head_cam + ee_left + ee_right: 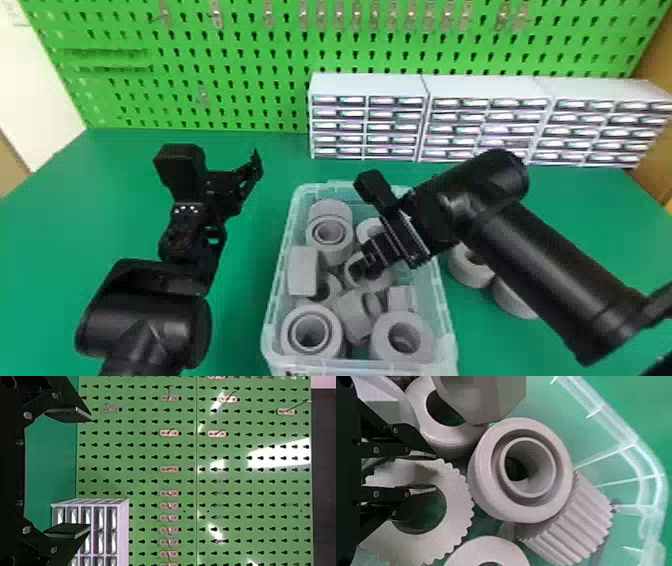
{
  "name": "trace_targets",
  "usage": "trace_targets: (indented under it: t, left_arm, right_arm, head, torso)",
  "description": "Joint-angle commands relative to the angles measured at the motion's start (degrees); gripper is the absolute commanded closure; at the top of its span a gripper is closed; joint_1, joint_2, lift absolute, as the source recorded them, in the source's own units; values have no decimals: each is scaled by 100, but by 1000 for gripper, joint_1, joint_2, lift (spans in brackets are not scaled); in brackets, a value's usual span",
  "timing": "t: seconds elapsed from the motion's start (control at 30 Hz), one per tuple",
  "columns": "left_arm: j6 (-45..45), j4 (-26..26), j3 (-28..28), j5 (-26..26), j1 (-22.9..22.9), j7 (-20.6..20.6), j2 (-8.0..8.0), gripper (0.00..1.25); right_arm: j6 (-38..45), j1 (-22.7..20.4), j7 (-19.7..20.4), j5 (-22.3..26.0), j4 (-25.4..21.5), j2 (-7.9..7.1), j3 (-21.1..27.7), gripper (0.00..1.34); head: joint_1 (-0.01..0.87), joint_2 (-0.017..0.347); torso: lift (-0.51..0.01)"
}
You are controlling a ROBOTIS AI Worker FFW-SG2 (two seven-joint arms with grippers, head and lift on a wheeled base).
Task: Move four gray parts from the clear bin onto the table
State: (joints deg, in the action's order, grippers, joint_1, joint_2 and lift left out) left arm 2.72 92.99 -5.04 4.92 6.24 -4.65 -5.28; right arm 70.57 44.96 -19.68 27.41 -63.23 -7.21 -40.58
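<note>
From where I stood, the biggest thing was the green table (pixel 237 305), and it told the score: two gray parts lay on it at three o'clock from the bin, the first (pixel 467 274) beside the wall and the second (pixel 515 301) just beyond, partly behind the right arm (pixel 540 270). So I made it about halfway, with two more to bring over, unless that arm hid another.

The pegboard (pixel 250 95) closed off twelve o'clock, and the drawer cabinets (pixel 370 85) backed up one o'clock. Open green spread at nine o'clock; at three, the placed parts and the arm took up some of the space.

The clear bin (pixel 446 320) was well stocked, its raised rim an edge any lifted part would have to clear. One part (pixel 291 320) sat tight in its seven o'clock corner, another (pixel 425 332) at five.

The left gripper (pixel 90 472) hung at ten o'clock beyond the bin, spread wide, nothing in it. The right gripper (pixel 435 473) dipped in near the bin's middle, only partway open, its fingers astride the wall of a toothed part (pixel 459 506); I couldn't tell whether they pressed on it. A thick ring (pixel 483 475) crowded close by, so I'd have wanted a straight lift before any swing toward three o'clock.
</note>
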Motion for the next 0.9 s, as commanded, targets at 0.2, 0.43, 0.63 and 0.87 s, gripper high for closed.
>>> trace_targets:
  t: [0.2,0.43,0.63,0.87]
  left_arm:
    - [0,0,-6,0,0,0,-8,292]
    - [0,0,-6,0,18,0,-8,292]
    - [0,0,-14,0,35,0,-8,292]
    - [0,0,-23,0,44,0,-8,292]
  right_arm:
    - [106,-5,0,-174,-49,1,-3,923]
    - [71,-40,0,-60,100,-8,-3,803]
    - [0,-40,0,142,215,1,-11,677]
    - [-17,-5,0,133,259,1,-11,630]
  head:
    - [693,72]
    - [693,72]
    - [693,72]
    - [693,72]
  torso:
    - [-52]
    - [-52]
    - [-52]
    - [-52]
